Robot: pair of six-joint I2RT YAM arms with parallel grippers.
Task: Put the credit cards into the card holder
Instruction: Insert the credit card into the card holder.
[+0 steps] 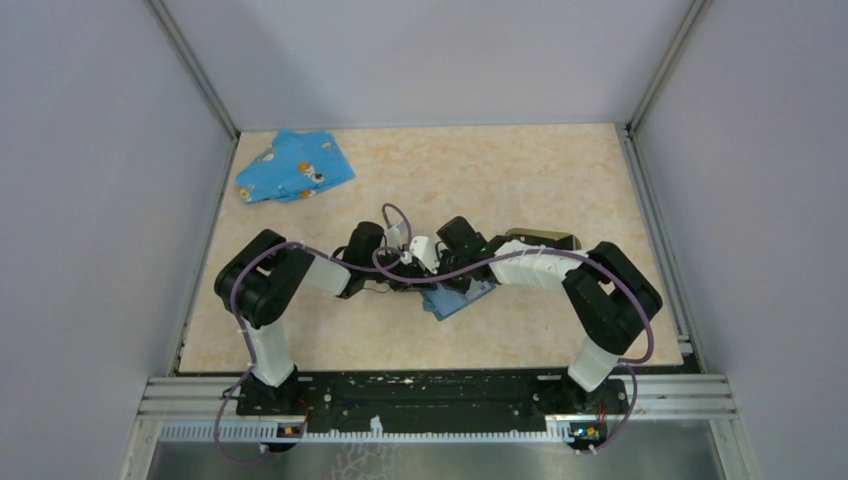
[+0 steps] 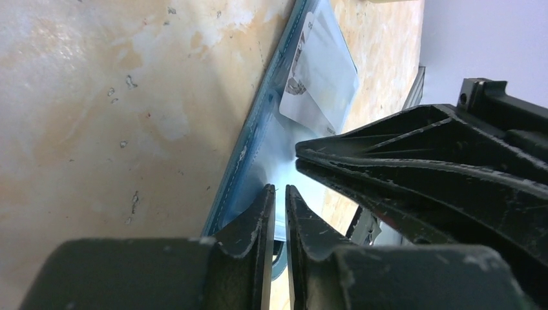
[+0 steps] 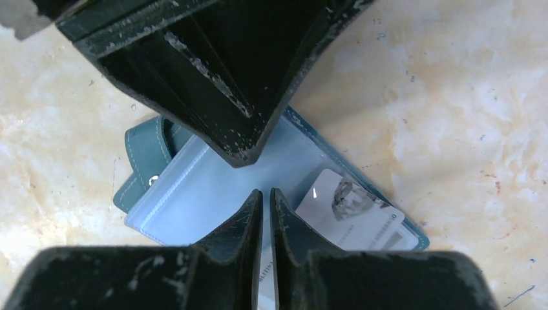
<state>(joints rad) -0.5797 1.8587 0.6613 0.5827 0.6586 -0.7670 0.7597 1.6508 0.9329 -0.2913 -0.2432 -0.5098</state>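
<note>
Hovering over the blue case, the left gripper shows jaws a sliver apart, any grip impossible to tell, the right gripper likewise, a sleeved card just right of its tips, while a gold-and-black tray-like object lies beyond and right of it, long axis crosswise, bare table farther out.

Blue patterned cloth: crumpled, upper left of the top view, near the back corner, well apart from everything else. Worktop: marbled beige and orange, with small dark specks in the close views. Blue flat case: centre of the frame, lying open and flat. Clear plastic sleeves inside it, with stitched teal edging. Teal strap tab with a metal snap at its left end. Grey walls on three sides.
</note>
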